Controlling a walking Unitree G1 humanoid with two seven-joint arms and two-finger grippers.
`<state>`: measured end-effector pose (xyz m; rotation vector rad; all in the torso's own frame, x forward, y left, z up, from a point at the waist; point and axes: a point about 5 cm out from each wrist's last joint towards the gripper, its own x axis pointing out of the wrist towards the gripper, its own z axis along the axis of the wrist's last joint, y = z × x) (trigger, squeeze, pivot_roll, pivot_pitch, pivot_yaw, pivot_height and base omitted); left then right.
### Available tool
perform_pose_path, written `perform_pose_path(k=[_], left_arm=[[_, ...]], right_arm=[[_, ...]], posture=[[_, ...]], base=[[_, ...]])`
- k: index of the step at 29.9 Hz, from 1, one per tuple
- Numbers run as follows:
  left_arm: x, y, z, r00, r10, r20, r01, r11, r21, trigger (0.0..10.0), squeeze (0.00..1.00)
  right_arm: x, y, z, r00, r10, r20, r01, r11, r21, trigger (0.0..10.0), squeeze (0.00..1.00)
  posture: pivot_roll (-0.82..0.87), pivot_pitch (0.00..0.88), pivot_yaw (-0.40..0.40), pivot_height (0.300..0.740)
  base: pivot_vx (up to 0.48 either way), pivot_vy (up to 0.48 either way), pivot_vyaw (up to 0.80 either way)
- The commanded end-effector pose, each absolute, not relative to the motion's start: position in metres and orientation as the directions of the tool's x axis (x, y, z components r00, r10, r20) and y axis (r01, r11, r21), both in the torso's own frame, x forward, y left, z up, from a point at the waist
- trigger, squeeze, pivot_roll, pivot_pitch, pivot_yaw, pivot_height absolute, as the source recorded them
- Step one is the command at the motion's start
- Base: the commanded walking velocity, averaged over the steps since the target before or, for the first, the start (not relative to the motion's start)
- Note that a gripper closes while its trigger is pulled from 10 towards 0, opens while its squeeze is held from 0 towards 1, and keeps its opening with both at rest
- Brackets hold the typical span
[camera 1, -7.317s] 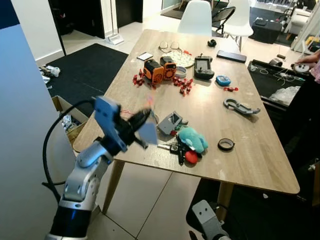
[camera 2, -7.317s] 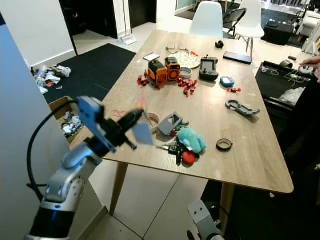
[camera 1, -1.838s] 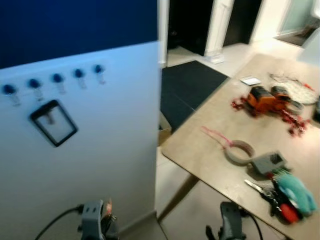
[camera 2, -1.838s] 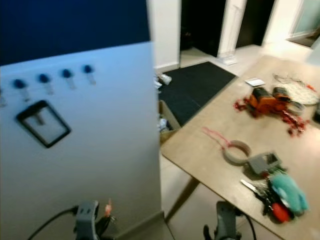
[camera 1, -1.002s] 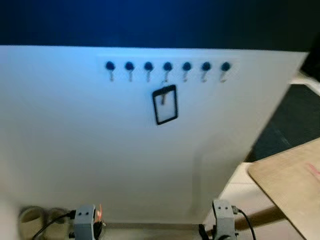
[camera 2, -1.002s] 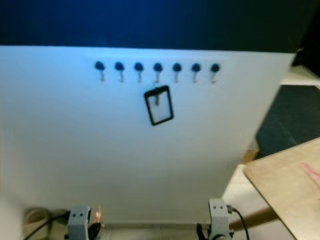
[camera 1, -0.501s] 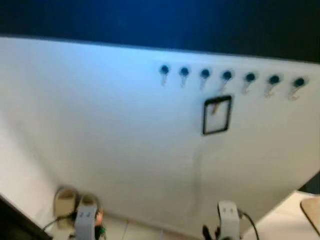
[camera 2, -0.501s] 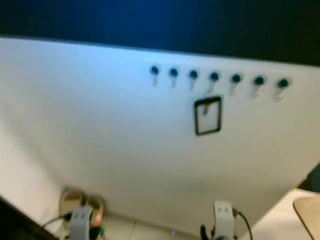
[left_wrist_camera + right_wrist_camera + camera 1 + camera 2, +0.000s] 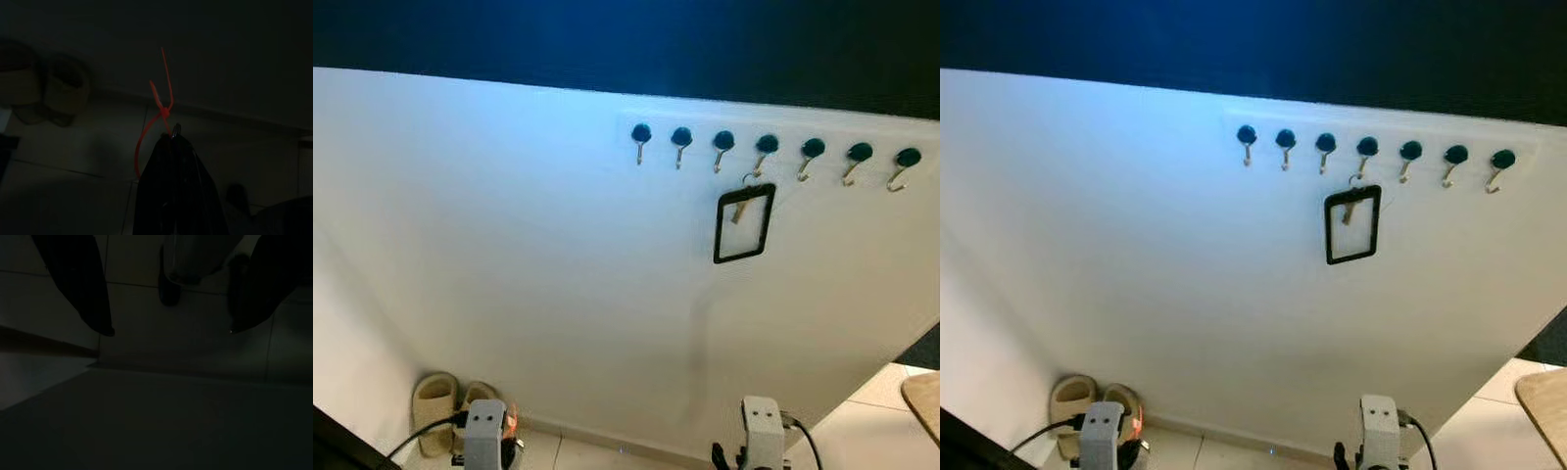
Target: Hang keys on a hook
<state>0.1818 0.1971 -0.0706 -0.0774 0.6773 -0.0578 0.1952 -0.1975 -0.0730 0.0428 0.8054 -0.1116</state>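
Observation:
A row of several small metal hooks (image 9: 767, 147) with dark blue knobs runs along the white wall panel (image 9: 529, 255), up and to the right of me. A black rectangular frame (image 9: 744, 224) hangs from one of the middle hooks. Low down by the floor, my left gripper (image 9: 172, 138) is shut on a small metal key ring (image 9: 176, 129) tied with a red plastic loop (image 9: 159, 115). My right gripper (image 9: 169, 330) hangs open over the tiled floor, with nothing between its fingers. Both wrists (image 9: 484, 431) show at the bottom edge of the eye views, far below the hooks.
A pair of beige slippers (image 9: 435, 399) lies on the floor against the wall at lower left. A corner of the wooden table (image 9: 925, 392) shows at the right edge. The wall above the white panel is dark blue.
The camera swung away from the table to face the wall, then drifted left, so the hooks now sit to the right. The picture has sharpened. Both arms stay low.

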Motion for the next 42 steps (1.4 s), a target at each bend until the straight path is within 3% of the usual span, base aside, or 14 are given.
perform_pose_path(k=[1,8,17,31,42], left_arm=[[0.1823,0.1985,-0.0700,0.777,-0.081,-0.625,0.038,0.996,-0.082,10.0,0.00],[0.1835,0.1982,-0.0691,0.781,-0.088,-0.619,0.048,0.996,-0.080,10.0,0.00],[0.1864,0.1958,-0.0664,0.791,-0.127,-0.598,0.095,0.992,-0.085,10.0,0.00],[0.1886,0.1899,-0.0646,0.793,-0.172,-0.585,0.157,0.985,-0.076,10.0,0.00],[0.1893,0.1904,-0.0631,0.808,-0.151,-0.570,0.143,0.988,-0.059,10.0,0.00]], right_arm=[[0.1923,-0.1936,-0.0754,0.679,-0.077,-0.730,0.127,0.992,0.013,10.0,0.00],[0.1923,-0.1934,-0.0755,0.677,-0.077,-0.732,0.128,0.992,0.014,10.0,0.00],[0.1919,-0.1935,-0.0758,0.674,-0.079,-0.734,0.132,0.991,0.015,10.0,0.00],[0.1915,-0.1938,-0.0760,0.673,-0.081,-0.735,0.133,0.991,0.013,10.0,0.00],[0.1914,-0.1938,-0.0760,0.674,-0.079,-0.735,0.135,0.991,0.018,10.0,0.00]], posture=[[0.04,0.046,-0.014,0.740],[0.04,0.046,-0.013,0.740],[0.04,0.044,-0.012,0.740],[0.04,0.031,-0.012,0.740],[0.04,0.034,-0.011,0.740]], base=[[0.000,0.480,0.00],[0.000,0.478,0.00],[0.000,0.000,0.00],[0.000,-0.478,0.00],[0.000,0.000,0.00]])
